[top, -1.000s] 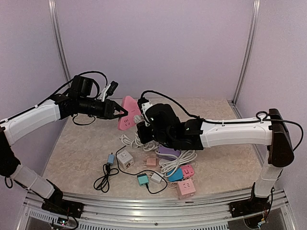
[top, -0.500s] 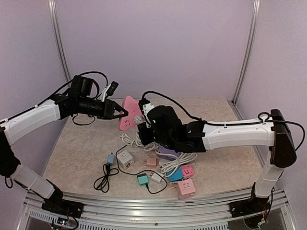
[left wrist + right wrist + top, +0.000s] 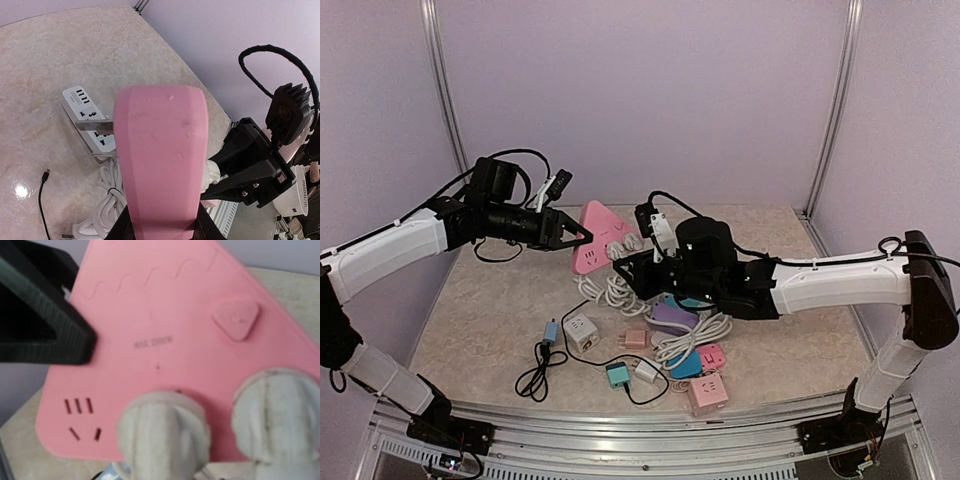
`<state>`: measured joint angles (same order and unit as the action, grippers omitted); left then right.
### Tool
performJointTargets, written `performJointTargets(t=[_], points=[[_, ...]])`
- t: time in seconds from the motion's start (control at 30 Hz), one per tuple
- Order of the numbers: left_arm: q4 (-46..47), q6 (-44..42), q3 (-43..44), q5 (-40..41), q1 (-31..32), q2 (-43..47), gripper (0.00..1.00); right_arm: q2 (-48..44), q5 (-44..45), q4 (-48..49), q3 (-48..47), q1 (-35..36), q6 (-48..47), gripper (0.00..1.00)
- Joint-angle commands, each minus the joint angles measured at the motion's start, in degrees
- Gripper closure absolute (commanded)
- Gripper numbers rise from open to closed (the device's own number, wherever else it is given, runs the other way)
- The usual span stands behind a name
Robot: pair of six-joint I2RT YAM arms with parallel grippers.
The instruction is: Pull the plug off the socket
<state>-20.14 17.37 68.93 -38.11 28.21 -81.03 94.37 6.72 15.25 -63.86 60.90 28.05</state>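
My left gripper (image 3: 582, 237) is shut on a pink triangular socket (image 3: 600, 235) and holds it up above the table; in the left wrist view the socket (image 3: 160, 150) fills the middle. Two white round plugs (image 3: 162, 435) (image 3: 275, 415) sit against its face in the right wrist view. My right gripper (image 3: 618, 263) points left at the socket. In the left wrist view its black fingers (image 3: 240, 150) close on a white plug (image 3: 212, 175) at the socket's right edge. I cannot tell whether the plug's prongs are still in the socket.
A coil of white cord (image 3: 605, 292) lies under the socket. A purple socket (image 3: 670, 315), a white cube (image 3: 581, 328), small pink, teal and blue adapters, a pink cube (image 3: 708, 392) and a black cable (image 3: 535, 375) lie in front. A white power strip (image 3: 87, 117) lies behind.
My right arm has drawn back to the right, away from the socket, with its fingers still at the white plug. The pink socket has shifted slightly right. The left arm has moved slightly right with it.
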Motion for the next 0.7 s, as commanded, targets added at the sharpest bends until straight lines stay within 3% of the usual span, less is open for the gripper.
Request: performJointTargets(t=[0.0, 0.23, 0.4, 0.67], points=[[7.6, -0.7, 1.3, 1.7, -1.9, 3.0, 1.00, -2.9, -2.0, 0.1, 2.7, -2.8, 5.6, 1.00], [7.3, -1.0, 1.5, 2.2, -1.6, 3.1, 1.00, -2.0, -1.1, -1.5, 1.5, -2.5, 4.6, 1.00], [5.5, -0.5, 2.0, 6.3, -2.2, 2.7, 1.00, -1.0, 5.4, -7.0, -2.1, 0.0, 0.3, 1.00], [5.6, 1.7, 2.1, 4.8, -4.2, 1.3, 1.00, 4.1, 14.9, -16.8, -10.2, 4.7, -4.7, 1.00]])
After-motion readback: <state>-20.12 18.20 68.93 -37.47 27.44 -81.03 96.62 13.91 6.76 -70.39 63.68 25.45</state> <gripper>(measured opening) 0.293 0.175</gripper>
